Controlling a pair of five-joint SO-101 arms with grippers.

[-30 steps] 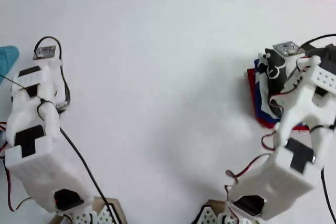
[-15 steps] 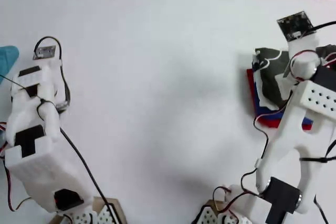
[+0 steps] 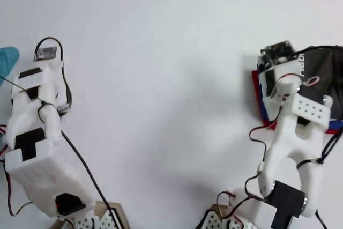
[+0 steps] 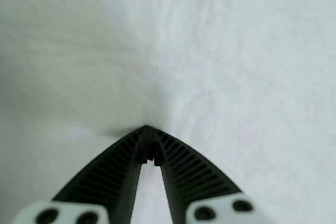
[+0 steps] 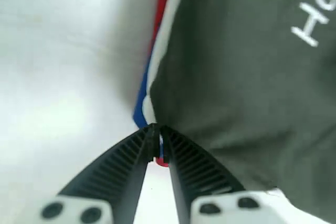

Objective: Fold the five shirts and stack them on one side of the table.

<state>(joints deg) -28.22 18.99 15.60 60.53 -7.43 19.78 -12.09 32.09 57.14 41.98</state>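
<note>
Change, left side: the left arm (image 3: 35,127) has not shifted over the last second. A teal object (image 3: 7,60) at the table's left edge is also unchanged; it cannot be identified.

Change, right side: the right arm (image 3: 297,127) reached out over the stack of folded shirts in red, blue and white (image 3: 258,97) and has since drawn back. The dark grey shirt with white lettering (image 5: 236,77), bunched under the wrist a second ago, now lies spread flatter on top of the stack at the right edge of the white table (image 3: 161,79).

Meaning: the top shirt looks placed and let go. Stacking appears close to done, though only four colours can be counted.

Pose, left: arm stretched forward over the left side of the table. The left gripper (image 4: 149,141) points down at bare table, jaws closed, nothing between them.

Pose, right: arm bent over the stack's inner edge. The right gripper (image 5: 155,137) has its jaws closed, tips at the dark shirt's hem where the red and blue layers show. No cloth seems pinched.
</note>
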